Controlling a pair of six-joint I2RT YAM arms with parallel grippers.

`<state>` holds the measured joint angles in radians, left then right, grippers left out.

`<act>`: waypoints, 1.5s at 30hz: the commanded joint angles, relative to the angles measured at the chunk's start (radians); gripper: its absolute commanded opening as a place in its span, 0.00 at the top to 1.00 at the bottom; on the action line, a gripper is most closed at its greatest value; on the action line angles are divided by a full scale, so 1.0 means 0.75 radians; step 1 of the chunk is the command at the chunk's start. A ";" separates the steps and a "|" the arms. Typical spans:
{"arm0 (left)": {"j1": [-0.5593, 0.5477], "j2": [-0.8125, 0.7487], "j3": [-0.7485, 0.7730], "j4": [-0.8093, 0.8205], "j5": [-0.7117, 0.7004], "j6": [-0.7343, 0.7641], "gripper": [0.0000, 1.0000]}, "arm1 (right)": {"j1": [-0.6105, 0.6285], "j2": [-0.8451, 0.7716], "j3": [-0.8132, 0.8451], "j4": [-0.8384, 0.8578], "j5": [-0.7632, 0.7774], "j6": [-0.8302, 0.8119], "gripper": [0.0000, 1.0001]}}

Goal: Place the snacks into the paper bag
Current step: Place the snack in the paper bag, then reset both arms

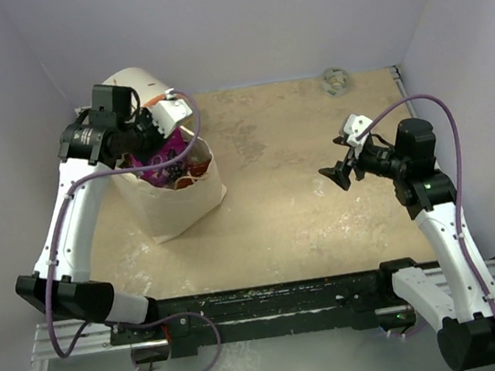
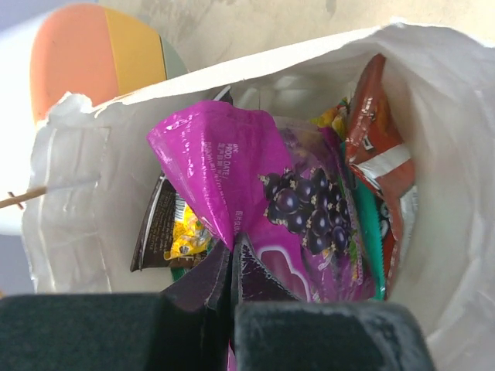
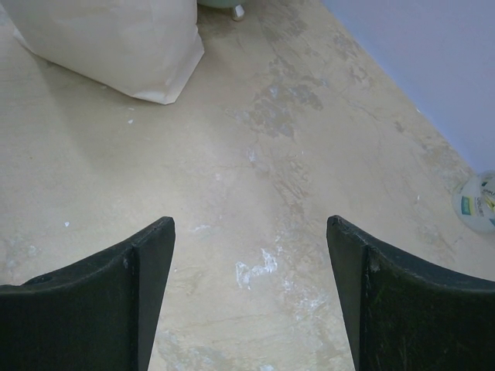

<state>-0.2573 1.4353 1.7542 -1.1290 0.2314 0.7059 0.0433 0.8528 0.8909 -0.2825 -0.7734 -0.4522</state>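
— Left gripper [image 2: 232, 297] pinched shut on the purple packet [image 2: 271, 193], at the bag's mouth; I want it landing beside the red packet [image 2: 375, 139].
— Right side?
— Right gripper [image 3: 251, 232] spread wide, nothing in it, hanging over the table [image 3: 232, 154], well apart from the bag.

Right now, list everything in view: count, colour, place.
bag: one, beige, upright on the table's left side
purple packet: one, purple, in the bag's mouth
red packet: one, orange-red, inside bag against its wall
teal packet: one, teal, inside bag between purple and red packets
brown packet: one, dark brown, inside bag beside purple packet
cylinder: one, white and orange, behind bag
tape roll: one, clear, far right corner
table: one, tan
left gripper: one, black, shut on purple packet
right gripper: one, black, open, holding nothing
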 commanded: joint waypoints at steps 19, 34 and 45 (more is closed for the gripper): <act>0.008 0.178 0.030 -0.087 -0.230 -0.003 0.63 | -0.009 0.013 -0.010 0.047 -0.032 -0.003 0.18; 0.008 0.060 0.126 0.078 -0.255 -0.062 0.19 | -0.008 0.026 0.001 0.047 -0.010 0.005 0.16; 0.008 -0.227 -0.087 0.514 -0.264 -0.366 0.01 | -0.008 0.148 0.140 0.085 0.367 0.161 0.00</act>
<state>-0.2569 1.3663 1.7542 -0.9524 0.0383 0.5636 0.0425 0.9253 0.9085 -0.2691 -0.6559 -0.3962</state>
